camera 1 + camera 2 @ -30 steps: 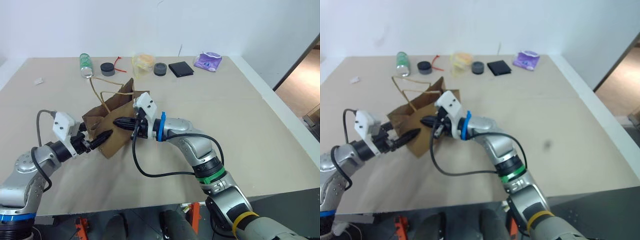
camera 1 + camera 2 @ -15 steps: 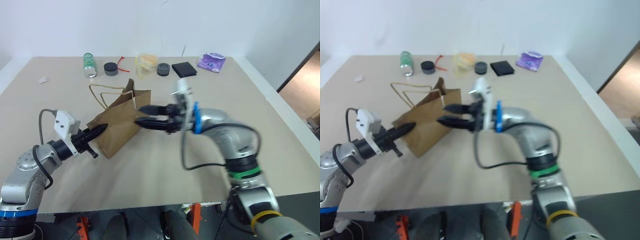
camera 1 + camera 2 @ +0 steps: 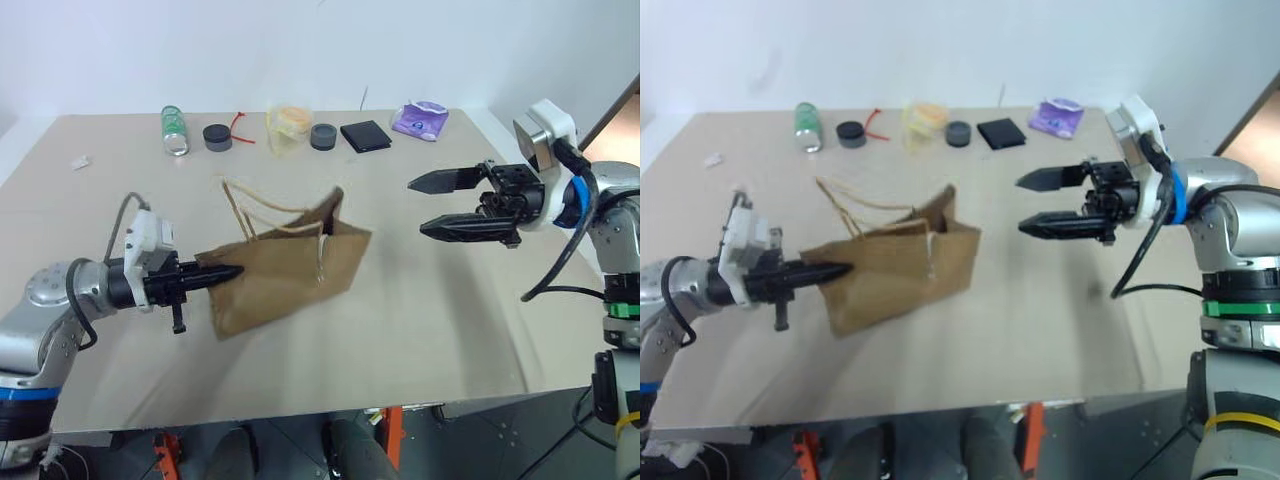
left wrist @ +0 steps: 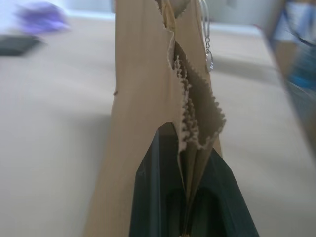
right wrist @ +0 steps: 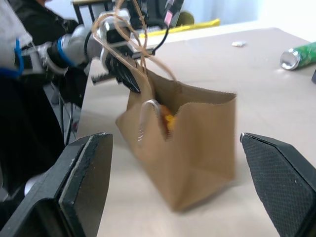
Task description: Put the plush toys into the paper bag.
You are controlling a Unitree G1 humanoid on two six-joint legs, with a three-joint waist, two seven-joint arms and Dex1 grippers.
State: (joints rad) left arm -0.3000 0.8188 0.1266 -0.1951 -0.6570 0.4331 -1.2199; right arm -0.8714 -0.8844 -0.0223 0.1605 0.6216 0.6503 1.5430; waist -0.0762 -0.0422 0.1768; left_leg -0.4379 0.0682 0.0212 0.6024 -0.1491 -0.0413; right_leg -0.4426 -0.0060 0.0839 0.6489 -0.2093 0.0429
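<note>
The paper bag [image 3: 290,262] stands mid-table, its rim pinched in my left gripper [image 3: 228,272]. My right gripper [image 3: 432,206], jaws wide and empty, hangs well apart toward the table's right edge.

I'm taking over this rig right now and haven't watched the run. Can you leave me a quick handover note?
Left gripper: shut on the rim of the paper bag, holding it up on the table.
Right gripper: open, empty, off to the bag's right, clear of it.
Plush toys: something yellow shows inside the bag's mouth, likely the chick; the brown one can't be confirmed.
Left: check both are inside, then release the bag.
</note>
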